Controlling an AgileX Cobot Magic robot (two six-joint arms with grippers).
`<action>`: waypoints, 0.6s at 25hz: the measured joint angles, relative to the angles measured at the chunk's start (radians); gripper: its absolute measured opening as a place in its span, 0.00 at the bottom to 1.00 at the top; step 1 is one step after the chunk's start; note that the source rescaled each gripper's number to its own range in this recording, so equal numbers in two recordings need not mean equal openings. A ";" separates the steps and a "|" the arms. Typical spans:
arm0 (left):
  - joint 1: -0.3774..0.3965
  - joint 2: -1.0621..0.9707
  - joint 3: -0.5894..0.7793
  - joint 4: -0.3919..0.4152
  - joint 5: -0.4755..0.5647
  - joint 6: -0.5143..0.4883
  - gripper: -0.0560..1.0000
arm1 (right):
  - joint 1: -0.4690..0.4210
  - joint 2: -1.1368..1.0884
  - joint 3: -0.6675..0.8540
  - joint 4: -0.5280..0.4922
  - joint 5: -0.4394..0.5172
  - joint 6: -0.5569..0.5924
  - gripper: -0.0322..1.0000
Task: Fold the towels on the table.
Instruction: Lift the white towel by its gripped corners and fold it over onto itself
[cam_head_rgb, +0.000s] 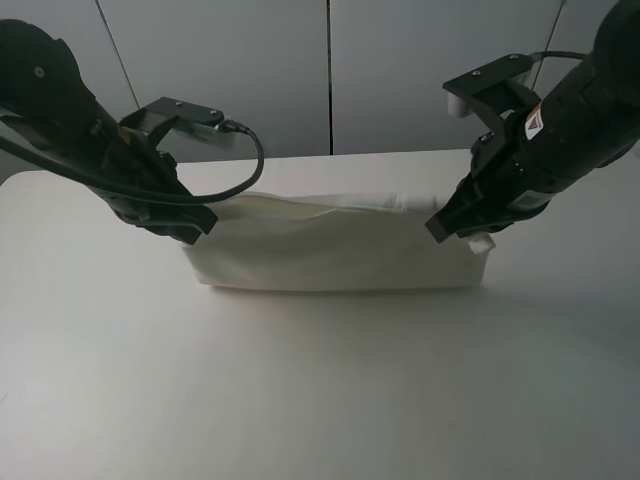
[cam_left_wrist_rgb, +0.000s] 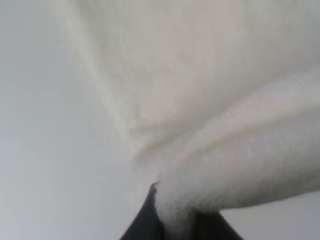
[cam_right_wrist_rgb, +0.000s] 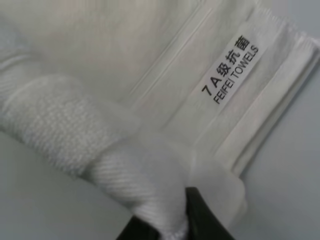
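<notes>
- Exterior high view: towel (cam_head_rgb: 340, 255) spans between both claws, its lower fold resting on the table (cam_head_rgb: 300, 390).
- Its left corner is pinched tight in the left gripper (cam_head_rgb: 197, 226).
- Its right corner, beside the label (cam_right_wrist_rgb: 231, 70), is pinched tight in the right gripper (cam_head_rgb: 448, 224).

Backdrop: pale grey wall (cam_head_rgb: 420, 70) of flat panels, split by one dark vertical seam (cam_head_rgb: 330, 80). A thinner slanted seam (cam_head_rgb: 118, 60) shows on the left side. White, smooth counter (cam_head_rgb: 320, 400) with a rounded far corner. Light soft and diffuse; shadows faint, with blurred edges.
</notes>
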 joint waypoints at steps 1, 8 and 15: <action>0.002 0.000 0.000 0.000 -0.012 0.000 0.05 | 0.000 0.000 0.000 -0.010 -0.008 0.002 0.03; 0.002 0.000 0.000 0.012 -0.056 -0.017 0.05 | 0.000 0.078 0.000 -0.057 -0.043 0.036 0.03; 0.030 0.000 0.000 0.075 -0.104 -0.097 0.05 | 0.000 0.126 0.000 -0.096 -0.119 0.052 0.03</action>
